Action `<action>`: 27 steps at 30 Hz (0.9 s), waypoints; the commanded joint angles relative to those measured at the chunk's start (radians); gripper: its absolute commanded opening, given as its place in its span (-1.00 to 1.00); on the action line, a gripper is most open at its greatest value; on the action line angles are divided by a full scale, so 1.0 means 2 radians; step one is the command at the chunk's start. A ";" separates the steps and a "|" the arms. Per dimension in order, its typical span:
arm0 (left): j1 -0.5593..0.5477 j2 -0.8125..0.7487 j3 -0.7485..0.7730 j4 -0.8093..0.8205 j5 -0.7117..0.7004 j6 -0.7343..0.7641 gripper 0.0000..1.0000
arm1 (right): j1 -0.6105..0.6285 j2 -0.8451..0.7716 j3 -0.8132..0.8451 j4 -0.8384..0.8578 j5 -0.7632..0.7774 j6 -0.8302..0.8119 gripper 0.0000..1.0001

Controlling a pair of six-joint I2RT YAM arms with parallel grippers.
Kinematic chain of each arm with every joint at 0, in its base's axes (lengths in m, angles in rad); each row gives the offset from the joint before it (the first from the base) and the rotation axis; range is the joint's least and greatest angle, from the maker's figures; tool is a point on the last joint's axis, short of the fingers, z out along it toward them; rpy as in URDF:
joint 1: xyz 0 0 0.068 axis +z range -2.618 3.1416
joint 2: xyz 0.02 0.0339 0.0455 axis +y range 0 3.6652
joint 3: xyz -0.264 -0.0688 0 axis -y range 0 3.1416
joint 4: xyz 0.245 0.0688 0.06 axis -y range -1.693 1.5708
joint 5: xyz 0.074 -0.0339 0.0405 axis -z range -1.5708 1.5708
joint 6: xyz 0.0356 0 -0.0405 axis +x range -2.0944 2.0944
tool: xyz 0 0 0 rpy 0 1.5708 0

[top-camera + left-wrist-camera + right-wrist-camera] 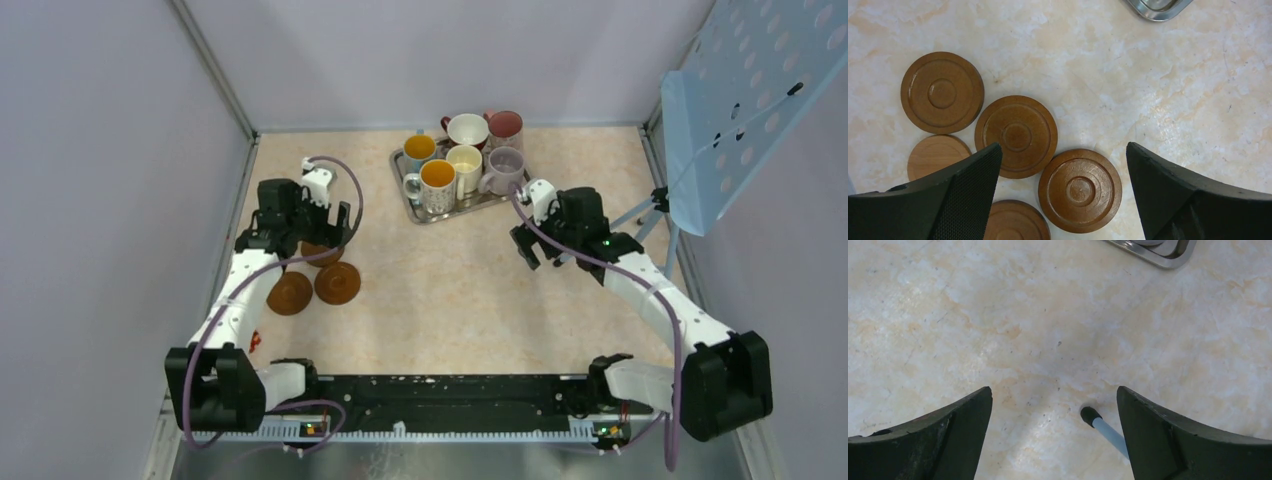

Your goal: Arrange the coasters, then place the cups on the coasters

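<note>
Several brown round coasters lie bunched at the table's left; two [290,293] [337,283] show whole from above, and a third [320,252] is half hidden under my left gripper [305,235]. In the left wrist view that gripper [1063,146] hangs open above them, with one coaster [1080,190] between the fingers, others [1016,136] [942,93] beyond, and a paler one [938,155] by the left finger. Several cups, among them blue [419,150], patterned white [437,182], cream [465,165] and lilac [505,168], stand on the steel tray [412,205]. My right gripper [535,250] [1054,389] is open over bare table, holding nothing.
A light blue perforated stand [740,100] rises at the right; its rubber-tipped leg [1090,415] rests on the table beside my right finger. The tray corner [1168,257] [1158,12] shows at the top of both wrist views. Grey walls enclose the table.
</note>
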 commanded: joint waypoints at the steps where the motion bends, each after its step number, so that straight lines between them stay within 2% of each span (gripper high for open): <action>1: 0.003 0.035 0.017 0.041 0.013 -0.029 0.98 | 0.004 0.061 0.061 0.054 0.039 0.062 0.84; 3: 0.003 0.061 0.033 0.051 0.014 -0.054 0.98 | 0.004 0.093 0.082 0.069 0.064 0.088 0.81; 9: -0.007 0.150 0.089 0.091 -0.007 -0.159 0.98 | -0.007 0.178 0.163 0.089 0.096 0.155 0.53; 18: -0.026 0.291 0.192 0.115 0.003 -0.218 0.98 | -0.050 0.296 0.283 0.116 0.152 0.231 0.11; 23: -0.028 0.338 0.224 0.132 0.006 -0.240 0.96 | -0.053 0.357 0.323 0.145 0.194 0.230 -0.27; 27: -0.031 0.360 0.237 0.142 0.006 -0.247 0.95 | -0.058 0.413 0.358 0.154 0.210 0.226 -0.34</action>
